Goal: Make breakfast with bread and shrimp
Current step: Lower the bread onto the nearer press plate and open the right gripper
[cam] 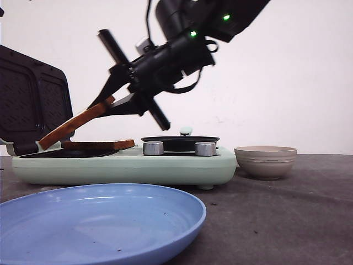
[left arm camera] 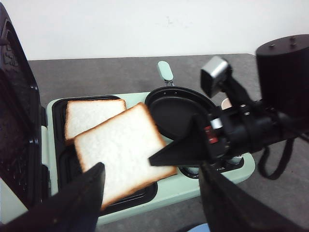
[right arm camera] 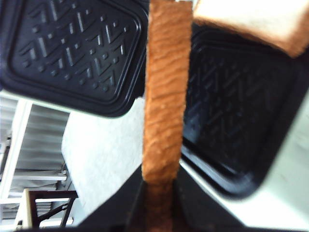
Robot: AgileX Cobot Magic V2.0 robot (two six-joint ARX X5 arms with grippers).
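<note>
My right gripper is shut on the edge of one bread slice and holds it tilted, its low end near the open sandwich maker's black grill plate. The held slice also shows in the left wrist view and edge-on in the right wrist view, between the right gripper's jaws. The second bread slice lies flat on the grill plate. My left gripper is open and empty, hovering in front of the appliance. No shrimp is in view.
The grill's black lid stands open at the left. A small black pan sits on the appliance's right half, behind two silver knobs. A beige bowl stands to the right; its inside is hidden. A blue plate lies in front.
</note>
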